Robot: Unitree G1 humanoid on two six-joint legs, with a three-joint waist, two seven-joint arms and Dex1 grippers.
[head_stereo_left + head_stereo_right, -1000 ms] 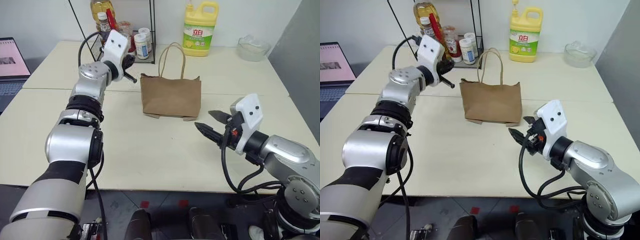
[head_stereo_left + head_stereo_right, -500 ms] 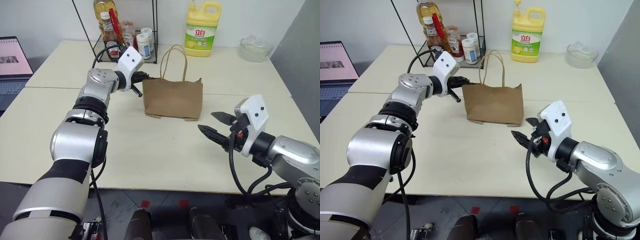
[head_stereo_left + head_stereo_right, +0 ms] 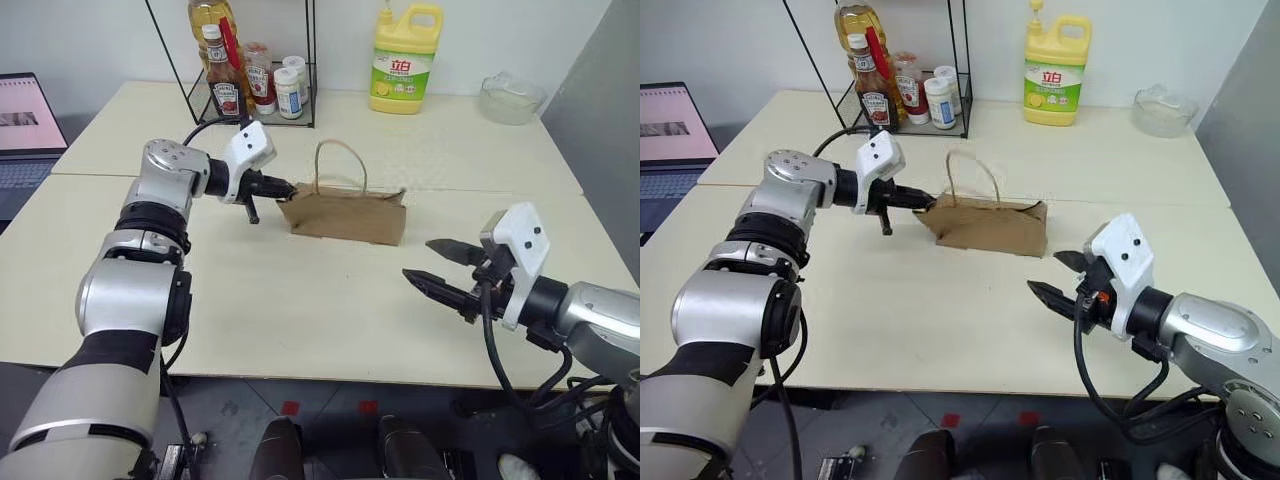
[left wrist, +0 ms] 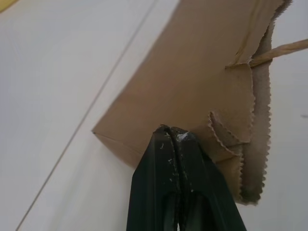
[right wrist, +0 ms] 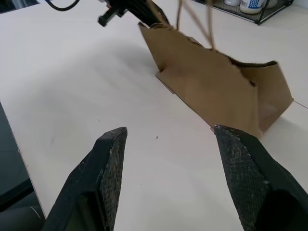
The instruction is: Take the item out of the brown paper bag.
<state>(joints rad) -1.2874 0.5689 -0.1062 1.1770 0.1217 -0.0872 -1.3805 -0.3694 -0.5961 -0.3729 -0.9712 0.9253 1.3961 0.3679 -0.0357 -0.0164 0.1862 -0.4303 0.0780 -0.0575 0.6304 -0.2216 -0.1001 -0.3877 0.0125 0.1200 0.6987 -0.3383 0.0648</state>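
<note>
- Brown paper: the bag (image 3: 345, 213) stands tilted on my table (image 3: 300, 300), its mouth edge at the top, one cord handle (image 3: 340, 165) arching up above it.
- My left gripper (image 3: 283, 189) is clamped on the bag's top corner; in the left wrist view its fingers (image 4: 159, 178) are pressed together with the serrated paper edge pinched at their tips.
- My right gripper (image 3: 438, 267) hangs above the table near the front edge, well apart from the bag, fingers spread and holding nothing. From its wrist view I see the bag standing slanted ahead between the two fingers (image 5: 108, 163).
- I cannot see the bottle; the bag's inside is hidden from me in every view, so I cannot tell where it is.
- At the back of the table stand a wire rack (image 3: 255, 75) with sauce bottles and jars, a yellow jug (image 3: 398, 60) and a clear glass bowl (image 3: 511, 97).
- Off to my far left a laptop (image 3: 25, 125) sits open.
</note>
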